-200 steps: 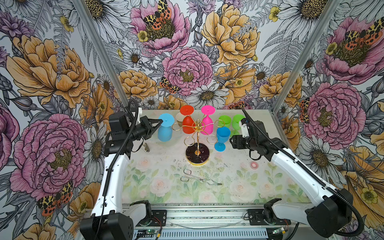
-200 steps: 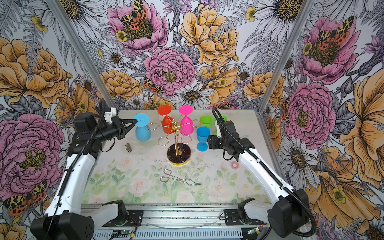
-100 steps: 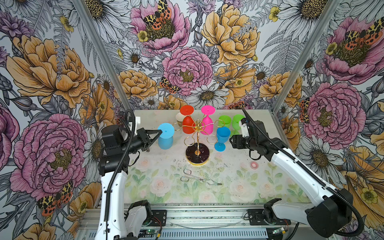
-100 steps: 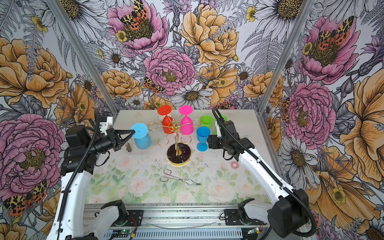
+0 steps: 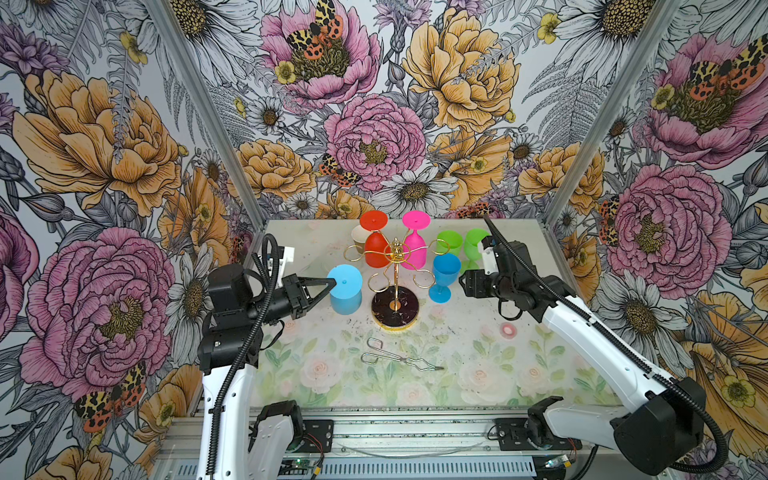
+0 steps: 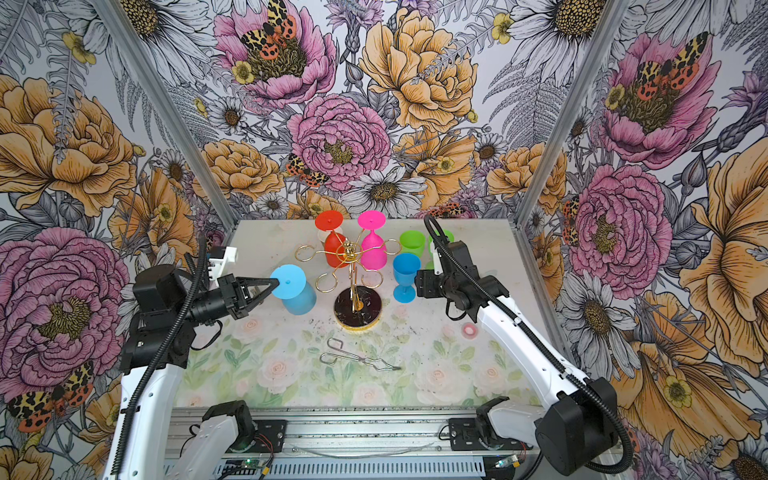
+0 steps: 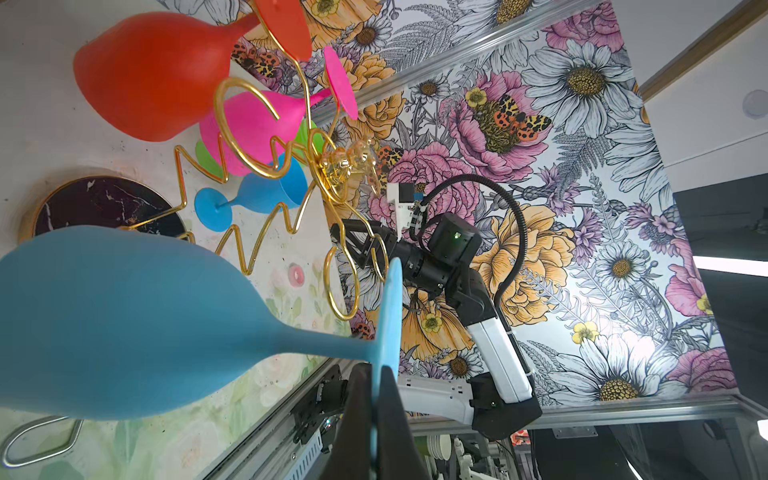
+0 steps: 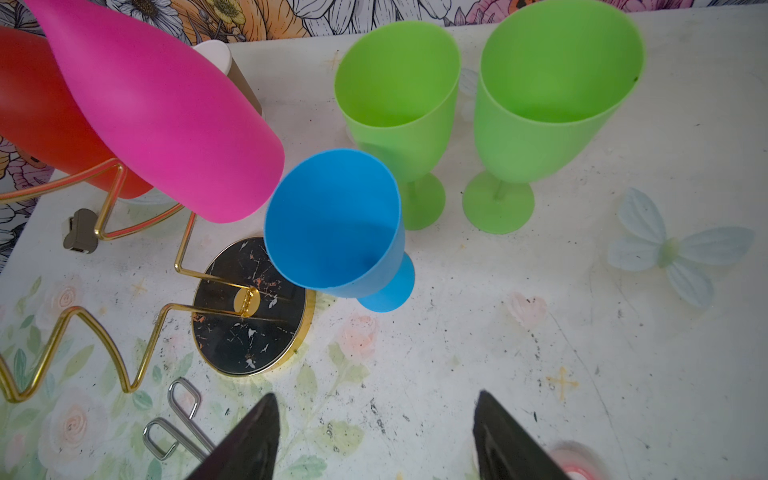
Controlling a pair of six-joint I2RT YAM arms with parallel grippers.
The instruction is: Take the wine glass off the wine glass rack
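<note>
We judge the lift-off as good as done for one glass. In both top views the light blue wine glass (image 5: 345, 293) hangs upside down just left of the wine glass rack (image 5: 395, 286), left of frame centre, and its stem sits in none of the gold loops. Our left claw (image 5: 329, 284) is clamped tight on the edge of the glass's round foot; the left wrist view shows the foot pinched between the two black fingers at the bottom of the frame. The bowl's rim is clear of the table (image 5: 540, 374). What is left, we think, is to carry the glass to the rack and hang it on a loop. The red glass (image 5: 376, 251) and the pink glass (image 5: 414, 251) hang on the rack's far loops, above centre. Our right claw (image 8: 376, 397) stands wide and empty, right of the rack, near the upright blue glass (image 5: 445, 272).
</note>
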